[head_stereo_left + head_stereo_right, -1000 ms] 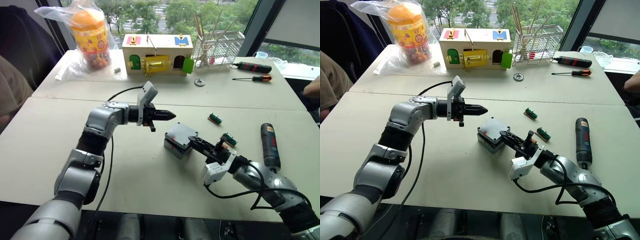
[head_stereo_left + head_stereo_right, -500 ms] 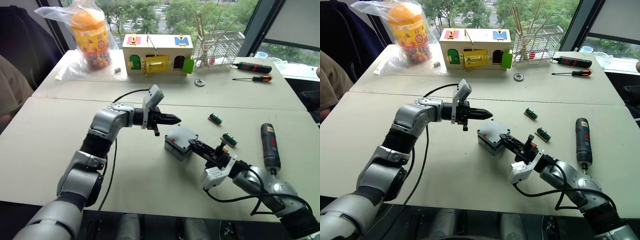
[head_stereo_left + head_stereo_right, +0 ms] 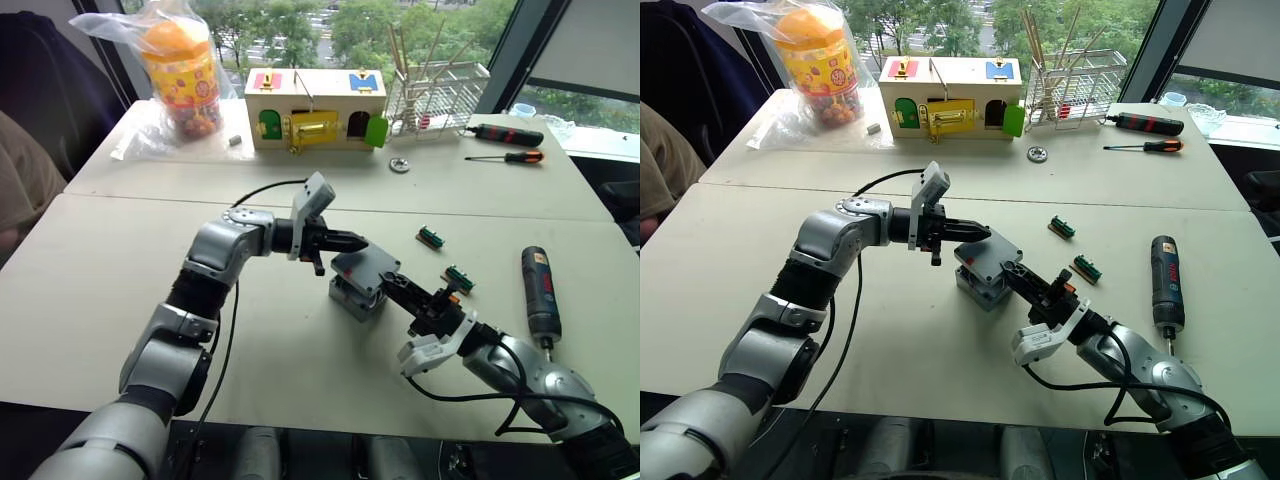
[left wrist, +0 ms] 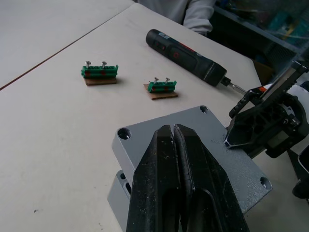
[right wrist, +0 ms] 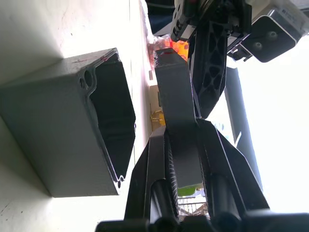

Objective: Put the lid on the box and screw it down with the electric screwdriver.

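We are seating the lid (image 3: pixel 365 268), pinched at its edge by our right tool (image 3: pixel 392 287) and held tilted over the open box (image 3: pixel 350 297) on the desk (image 3: pixel 90 270), while our left tool (image 3: pixel 352 241), fingers pressed together, steadies it; next, lower it square.

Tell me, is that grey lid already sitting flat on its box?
No, the right gripper holds the lid clear of the box, whose opening is uncovered.
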`<state>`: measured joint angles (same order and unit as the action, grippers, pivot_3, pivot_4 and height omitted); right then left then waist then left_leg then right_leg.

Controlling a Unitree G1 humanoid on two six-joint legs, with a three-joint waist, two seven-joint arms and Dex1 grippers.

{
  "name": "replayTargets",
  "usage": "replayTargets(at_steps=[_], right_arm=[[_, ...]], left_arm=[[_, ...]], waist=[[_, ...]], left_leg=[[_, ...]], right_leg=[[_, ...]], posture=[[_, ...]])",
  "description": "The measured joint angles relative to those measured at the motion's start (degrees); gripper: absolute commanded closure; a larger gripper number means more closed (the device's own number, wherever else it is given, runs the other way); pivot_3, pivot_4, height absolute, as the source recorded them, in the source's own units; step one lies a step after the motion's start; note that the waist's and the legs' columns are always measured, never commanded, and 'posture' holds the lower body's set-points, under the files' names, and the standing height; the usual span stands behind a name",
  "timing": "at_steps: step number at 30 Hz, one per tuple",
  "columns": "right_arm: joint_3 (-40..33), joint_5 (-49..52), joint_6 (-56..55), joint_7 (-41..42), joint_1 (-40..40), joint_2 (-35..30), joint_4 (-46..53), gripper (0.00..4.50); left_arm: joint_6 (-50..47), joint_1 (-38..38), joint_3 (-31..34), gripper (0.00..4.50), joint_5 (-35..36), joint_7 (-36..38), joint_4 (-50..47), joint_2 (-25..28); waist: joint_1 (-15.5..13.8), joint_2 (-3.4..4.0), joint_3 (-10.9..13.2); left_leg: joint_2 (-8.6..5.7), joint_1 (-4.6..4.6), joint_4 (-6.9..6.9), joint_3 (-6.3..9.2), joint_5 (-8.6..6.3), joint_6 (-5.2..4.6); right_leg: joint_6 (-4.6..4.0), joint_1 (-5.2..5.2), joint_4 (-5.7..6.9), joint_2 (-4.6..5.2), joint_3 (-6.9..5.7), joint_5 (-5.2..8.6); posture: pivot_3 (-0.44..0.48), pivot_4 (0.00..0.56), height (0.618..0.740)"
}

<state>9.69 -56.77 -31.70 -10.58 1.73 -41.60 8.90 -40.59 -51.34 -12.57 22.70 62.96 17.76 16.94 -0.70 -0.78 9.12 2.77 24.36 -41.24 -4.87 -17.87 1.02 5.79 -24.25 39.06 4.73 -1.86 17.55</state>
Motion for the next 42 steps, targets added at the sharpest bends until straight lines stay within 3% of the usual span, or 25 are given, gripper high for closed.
replayTargets(at_steps=[42], right_arm=[[2.90, -0.48, -1.16, -1.20, -0.02, -0.38, -4.09, 4.42]], left_arm=[[6.86, 3.73, -6.65, 4.47, -7.56, 3.04, -2.30, 1.61]], waist=[[-0.03, 0.03, -0.05]], left_leg=[[0.00, -0.12, -0.01, -0.02, 0.00, 0.00]], right_leg=[[0.00, 0.16, 0.01, 0.00, 0.00, 0.00]], posture=[[0.000, 0.150, 0.708]])
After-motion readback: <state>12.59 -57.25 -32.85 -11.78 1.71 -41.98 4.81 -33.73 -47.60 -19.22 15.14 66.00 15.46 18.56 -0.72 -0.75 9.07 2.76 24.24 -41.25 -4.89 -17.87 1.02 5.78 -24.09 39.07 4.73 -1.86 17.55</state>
